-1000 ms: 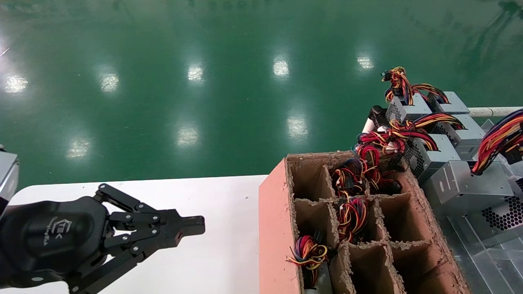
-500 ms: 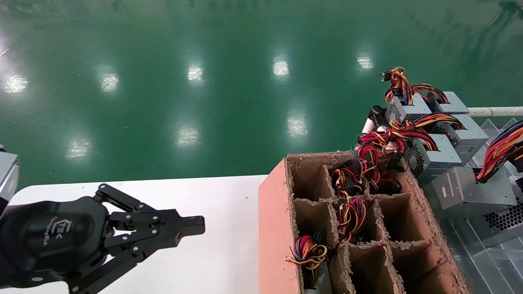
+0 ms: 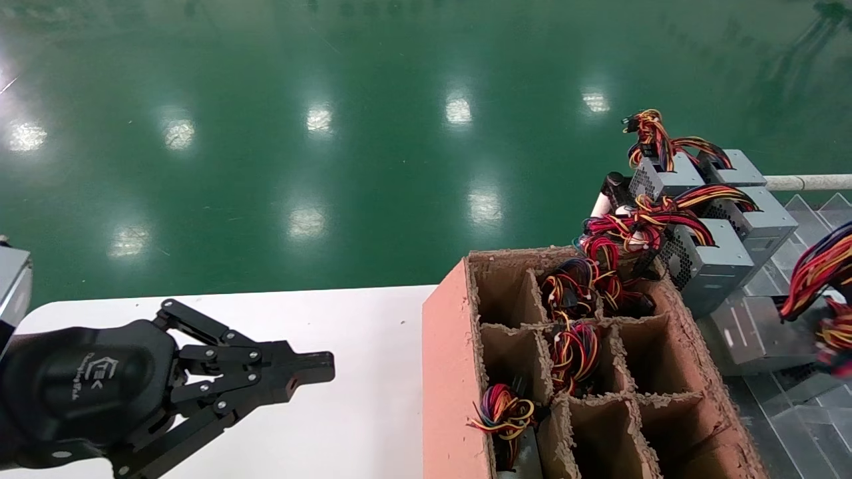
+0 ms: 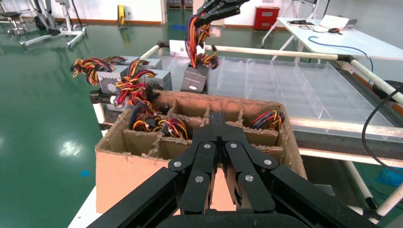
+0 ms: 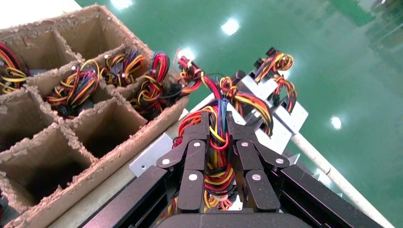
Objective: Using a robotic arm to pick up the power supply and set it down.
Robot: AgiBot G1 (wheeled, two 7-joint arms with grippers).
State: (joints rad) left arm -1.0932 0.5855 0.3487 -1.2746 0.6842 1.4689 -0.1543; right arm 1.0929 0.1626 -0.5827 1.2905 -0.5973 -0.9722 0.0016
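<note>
Power supply hanging below right claw clamped on its wire bundle, left claw closed, parked over white table

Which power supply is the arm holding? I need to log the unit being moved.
The power supply by the cardboard box's right wall: the right tool is shut on its wire bundle. The other units sit ungripped behind it.

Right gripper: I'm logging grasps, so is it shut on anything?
Shut on the power supply's wire bundle: the right gripper fingers pinch the wires in the right wrist view, the power supply hanging below.
</note>
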